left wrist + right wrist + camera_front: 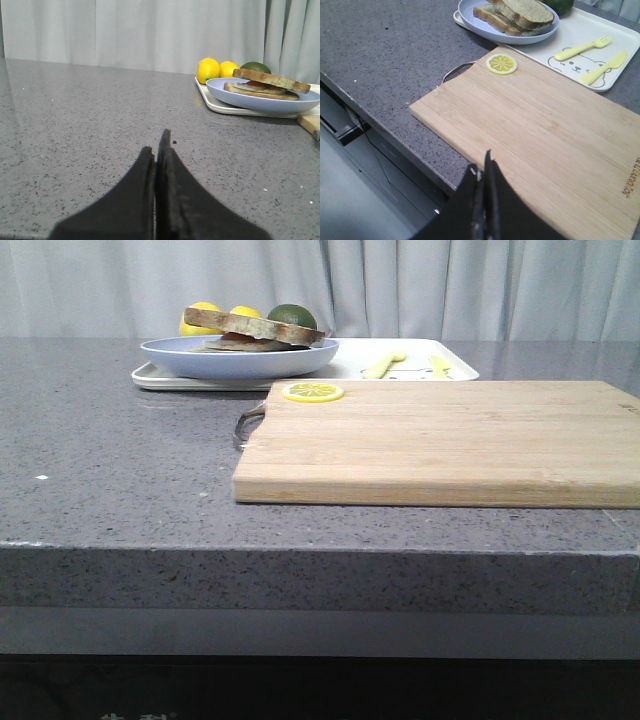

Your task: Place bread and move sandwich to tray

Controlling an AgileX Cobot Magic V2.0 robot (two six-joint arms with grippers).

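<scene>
The bread (255, 326) lies tilted on top of the sandwich (240, 342), which sits on the round pale-blue plate (240, 358). The plate stands on the left end of the white tray (350, 362). The bread also shows in the left wrist view (270, 80) and the right wrist view (522, 11), as does the tray (220, 106) (585, 27). My left gripper (156, 142) is shut and empty, low over the bare counter, well short of the plate (260, 100). My right gripper (481, 162) is shut and empty above the near corner of the cutting board. Neither gripper shows in the front view.
A light wooden cutting board (440, 445) with a metal handle lies in front of the tray, a lemon slice (312, 392) on its far left corner. Two lemons (208, 70) and a green fruit (292, 315) sit behind the plate. A yellow fork (582, 47) and knife lie on the tray.
</scene>
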